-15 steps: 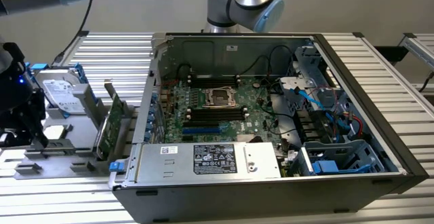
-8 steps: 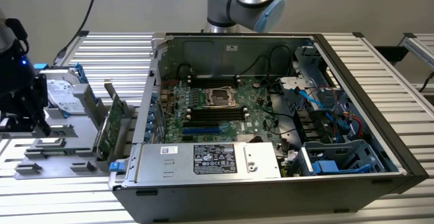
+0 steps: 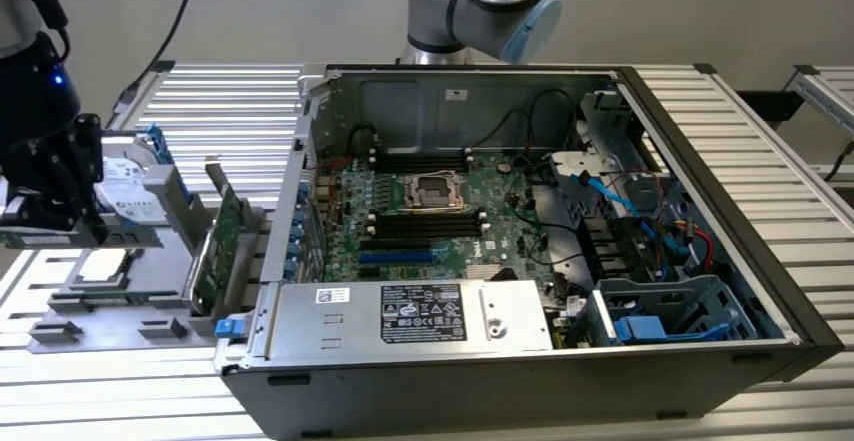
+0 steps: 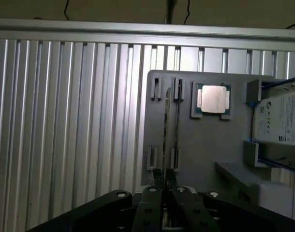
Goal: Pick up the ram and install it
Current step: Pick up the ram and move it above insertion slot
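— Where is the ram (image 4: 166, 125) at this moment?

— In my gripper, above the gray tray (image 4: 205, 145), outside the computer case (image 3: 787, 306). From my wrist I see it edge-on: a thin stick held in the air above the tray's small slotted guides.

— And your gripper (image 4: 165, 187)?

— Drawn narrow. One of my fingers (image 4: 156, 189) sits on each side of the stick near its middle, and together they pinch it. The ram has lifted out of the guides.

— What lies around it?

— A square processor chip (image 4: 213, 99) lies flat in its own pocket on the same tray, just beside the guides. Past it, at the tray's edge, is a hard drive (image 4: 280, 118) with blue rails. The tray rests on a ribbed aluminium table (image 4: 65, 125).

— And in the exterior view?

— I am at the exterior view's left, over the tray, well apart from the case. A green expansion card (image 3: 214, 251) stands upright between the tray and the case. The case lies open with its motherboard (image 3: 387, 246) facing up, and the dark memory slots (image 3: 424, 223) run near the processor socket (image 3: 434, 193).
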### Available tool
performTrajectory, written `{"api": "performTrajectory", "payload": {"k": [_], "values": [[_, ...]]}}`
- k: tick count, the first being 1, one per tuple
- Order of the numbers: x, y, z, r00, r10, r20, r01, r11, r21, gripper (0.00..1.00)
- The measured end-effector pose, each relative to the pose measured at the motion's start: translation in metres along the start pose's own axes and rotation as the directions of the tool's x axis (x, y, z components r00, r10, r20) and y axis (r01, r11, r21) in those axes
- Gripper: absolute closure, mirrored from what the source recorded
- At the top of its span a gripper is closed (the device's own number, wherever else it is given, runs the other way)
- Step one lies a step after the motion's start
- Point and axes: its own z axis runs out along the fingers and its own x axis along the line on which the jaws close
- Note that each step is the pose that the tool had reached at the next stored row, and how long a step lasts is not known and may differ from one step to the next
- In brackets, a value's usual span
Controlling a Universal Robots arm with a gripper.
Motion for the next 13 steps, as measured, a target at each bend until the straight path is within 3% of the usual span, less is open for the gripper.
{"api": "performTrajectory", "payload": {"k": [6, 13], "values": [[-0.001, -0.0157, -0.0209, 1.0, 0.0, -0.0057, 0.0, 1.0, -0.0083, 0.86], [-0.001, -0.0451, -0.0358, 1.0, 0.0, -0.0081, 0.0, 1.0, -0.0095, 0.86]]}}
